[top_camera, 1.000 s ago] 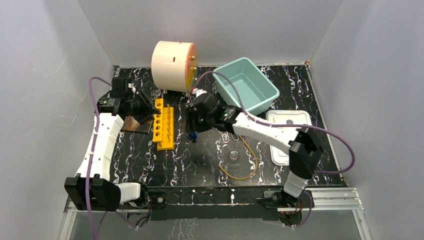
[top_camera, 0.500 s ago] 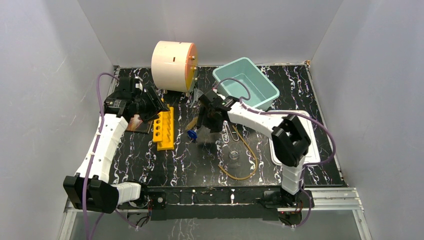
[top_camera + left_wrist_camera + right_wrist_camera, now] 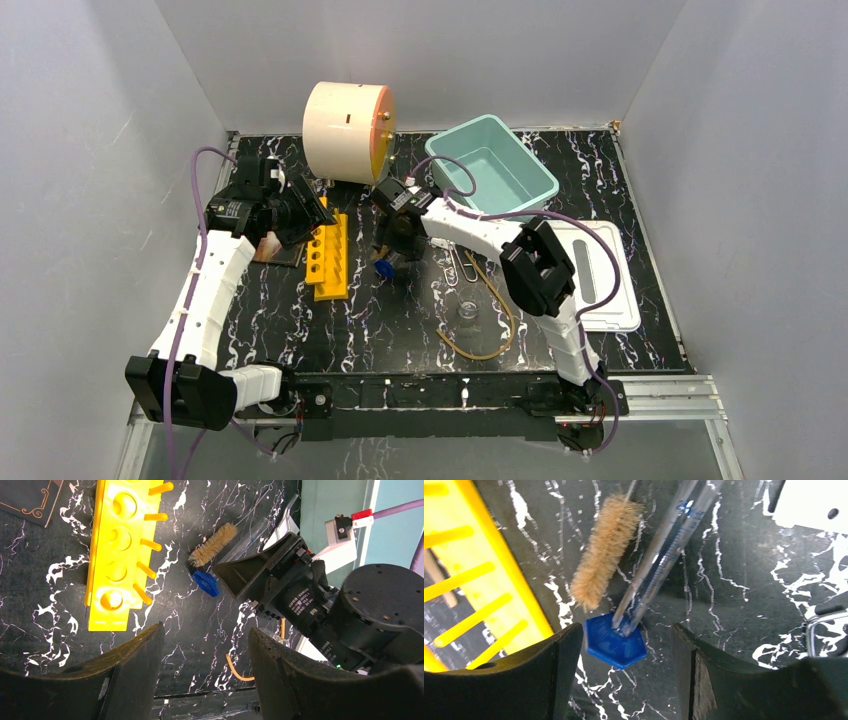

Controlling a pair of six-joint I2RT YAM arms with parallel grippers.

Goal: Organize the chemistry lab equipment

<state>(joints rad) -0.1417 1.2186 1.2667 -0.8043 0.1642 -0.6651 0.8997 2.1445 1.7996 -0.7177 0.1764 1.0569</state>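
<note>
Grey-walled booth, black worktop (image 3: 640, 215) with white marble veins all over it. The landmark here is the yellow plastic tube rack (image 3: 328, 255) with its round holes and side pegs. The thing that matters is the clear graduated tube on a blue hexagonal foot (image 3: 615, 644). It seems to lie on its side just off the rack's pegged edge, with a fuzzy tan bristle brush (image 3: 604, 550) between it and the rack. Its long axis runs slantwise away from the rack, foot end nearest the camera. The right fingers (image 3: 524, 680) are spread apart with nothing in them, and the blue foot sits right in the gap, so their closing line cuts across the tube. That's about what you'd want for a pinch, I reckon. The left fingers (image 3: 125, 680) are also apart and empty, hanging over the rack's other side, so the right arm is clearly the closer one. The tube looks slick and round and the foot flat-sided. My guess is the foot or the spot just above it gives a surer hold.
</note>
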